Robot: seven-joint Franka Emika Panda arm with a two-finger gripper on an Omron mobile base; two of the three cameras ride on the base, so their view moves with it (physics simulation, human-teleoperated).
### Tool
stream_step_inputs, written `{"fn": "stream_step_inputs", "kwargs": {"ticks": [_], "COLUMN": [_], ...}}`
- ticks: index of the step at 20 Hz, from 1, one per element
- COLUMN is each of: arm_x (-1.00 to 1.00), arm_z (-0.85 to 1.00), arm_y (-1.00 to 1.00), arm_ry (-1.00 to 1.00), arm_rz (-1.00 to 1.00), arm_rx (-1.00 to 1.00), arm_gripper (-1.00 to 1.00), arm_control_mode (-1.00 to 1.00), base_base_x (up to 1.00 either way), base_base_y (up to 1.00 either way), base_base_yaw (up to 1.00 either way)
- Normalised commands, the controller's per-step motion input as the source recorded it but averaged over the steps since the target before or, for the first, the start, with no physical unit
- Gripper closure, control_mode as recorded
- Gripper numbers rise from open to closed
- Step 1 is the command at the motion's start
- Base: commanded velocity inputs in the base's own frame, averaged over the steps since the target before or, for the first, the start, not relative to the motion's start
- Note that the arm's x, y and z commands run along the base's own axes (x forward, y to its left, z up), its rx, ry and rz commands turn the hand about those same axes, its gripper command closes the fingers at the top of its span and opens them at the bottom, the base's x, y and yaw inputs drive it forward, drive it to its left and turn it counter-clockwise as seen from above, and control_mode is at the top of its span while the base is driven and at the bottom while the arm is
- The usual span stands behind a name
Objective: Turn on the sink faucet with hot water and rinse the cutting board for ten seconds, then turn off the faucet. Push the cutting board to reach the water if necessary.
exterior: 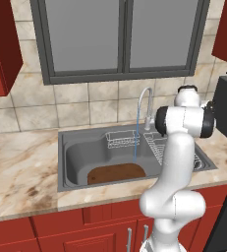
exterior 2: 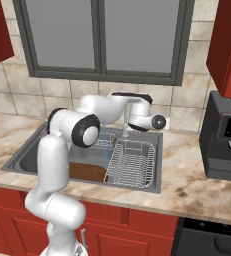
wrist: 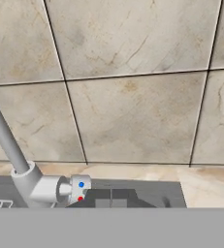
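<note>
A: Hidden items?
B: Cutting board (exterior 2: 87,172), left part behind the arm; sink faucet (exterior 2: 125,120) spout, mostly behind the arm.
A: Cut off?
B: Faucet neck, at the hand view's left edge.

Your left base view looks forward and down from behind the arm's left side, angled rightward at the sink (exterior: 68,162) set in the counter (exterior: 21,172) under the window (exterior: 122,37). Your right base view covers that same sink (exterior 2: 24,155) and window (exterior 2: 102,35) from the arm's right, angled leftward. Your hand view sits very near the tiled wall (wrist: 133,106), facing it tilted downward, with the sink faucet (wrist: 40,186) base at its lower left.
</note>
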Motion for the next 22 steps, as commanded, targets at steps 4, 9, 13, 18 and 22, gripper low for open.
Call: {"fn": "stream_step_inputs", "kwargs": {"ticks": [4,9,13,18,22], "arm_x": [0.00,0.04,0.04,0.02,0.00], "arm_z": [0.00,0.00,0.00,-0.01,-0.02], "arm_y": [0.00,0.00,0.00,0.00,0.00], "arm_ry": [0.17,0.10,0.09,0.05,0.00], "arm_rz": [0.04,0.01,0.01,0.02,0.03], "arm_rx": [0.00,0.00,0.00,0.00,0.00], "arm_gripper": [1.00,1.00,1.00,1.00,1.00], "arm_control_mode": [-1.00,-1.00,-1.00,-1.00,-1.00], "base_base_x": [0.00,0.00,0.00,0.00,0.00], "base_base_y": [0.00,0.00,0.00,0.00,0.00], "base_base_yaw": [0.00,0.00,0.00,0.00,0.00]}}
